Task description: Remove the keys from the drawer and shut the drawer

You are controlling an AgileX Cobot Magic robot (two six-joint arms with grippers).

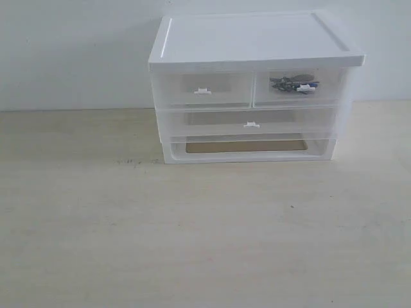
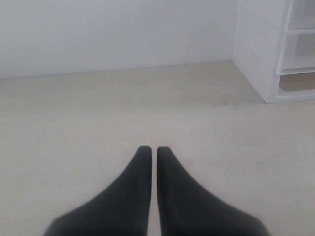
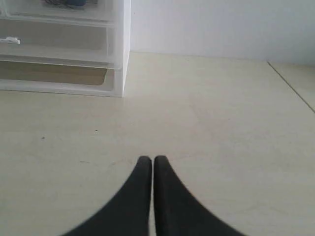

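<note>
Exterior view: a white plastic drawer unit (image 1: 252,90) stands on the pale desk (image 1: 205,244) at about 12 to 1 o'clock of the scene, its back near the white wall (image 1: 70,51). Its top row has two half-width drawers. The drawer (image 1: 300,88) at the 3 o'clock side holds the keys (image 1: 292,82), which show as a dark bunch with a blue tag through the translucent front, just above the small white tab handle (image 1: 306,88). This drawer seems pushed in level with its left-hand twin (image 1: 204,90), though the hazy plastic makes that hard to judge. Below both runs the full-width drawer (image 1: 250,122), and under it is an open slot where the desk shows through. Neither arm appears here

Left wrist view: the left end effector (image 2: 153,147) hangs over bare desk with its two dark fingers (image 2: 140,177) drawn together, only a thin slit between them, gripping nothing. A corner of the drawer unit shows well apart from the fingertips

Right wrist view: the right end effector (image 3: 152,158) is likewise pressed together and empty above the desk. The unit's near corner stands well apart from it, and the keys show as a blurred blue and dark patch inside the drawer at the frame's edge
</note>
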